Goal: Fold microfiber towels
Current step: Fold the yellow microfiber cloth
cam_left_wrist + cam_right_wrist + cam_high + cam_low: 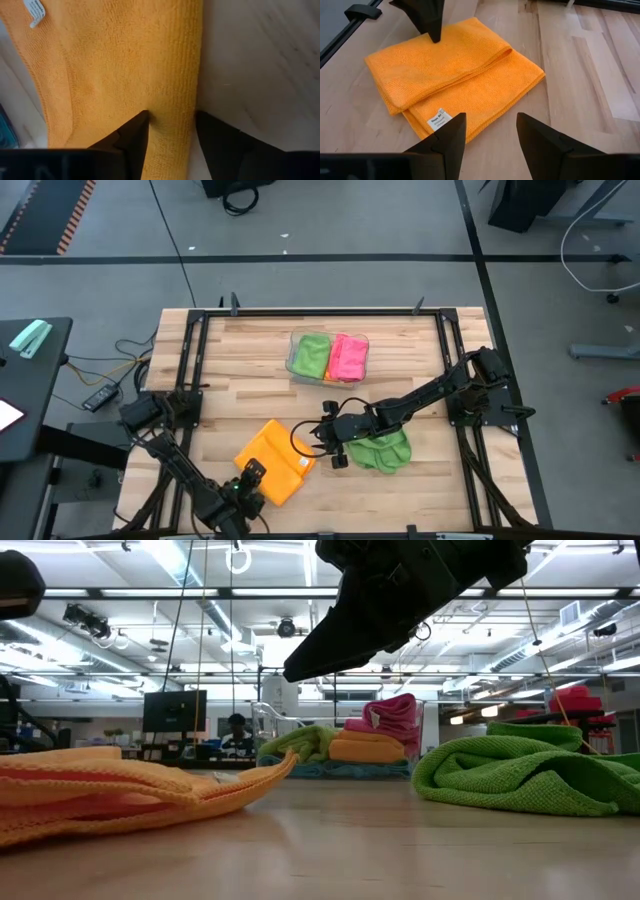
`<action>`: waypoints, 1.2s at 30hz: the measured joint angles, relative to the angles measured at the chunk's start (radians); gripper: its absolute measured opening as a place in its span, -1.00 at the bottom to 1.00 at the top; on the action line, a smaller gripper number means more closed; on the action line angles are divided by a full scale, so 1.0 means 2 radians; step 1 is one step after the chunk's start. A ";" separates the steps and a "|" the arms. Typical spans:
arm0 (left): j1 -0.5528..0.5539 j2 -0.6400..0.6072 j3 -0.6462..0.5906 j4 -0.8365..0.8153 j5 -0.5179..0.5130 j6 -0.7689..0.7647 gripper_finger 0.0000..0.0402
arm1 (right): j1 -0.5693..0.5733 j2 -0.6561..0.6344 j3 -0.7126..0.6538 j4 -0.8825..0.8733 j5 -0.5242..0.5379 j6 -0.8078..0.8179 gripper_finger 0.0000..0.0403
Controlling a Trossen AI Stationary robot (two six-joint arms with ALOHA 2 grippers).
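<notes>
The wooden table (420, 480) carries an orange towel (272, 459), a green towel (383, 450) and a clear tray (294, 356).

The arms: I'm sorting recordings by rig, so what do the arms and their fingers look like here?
Both arms are dark, nearly black, built of slim jointed segments. The left arm shows a small green light near its wrist; black cables loop beside the right arm. Each ends in two dark, wedge-shaped fingers tapering to blunt tips.

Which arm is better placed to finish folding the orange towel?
Probably the left. The left gripper sits right over the orange towel, fingers straddling its edge. The right gripper hangs open beside it, empty, next to the green towel.
</notes>
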 joint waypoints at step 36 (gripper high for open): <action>0.088 -0.141 -0.003 0.081 0.233 0.019 -0.93 | 0.001 0.000 0.000 0.003 0.000 0.013 -0.09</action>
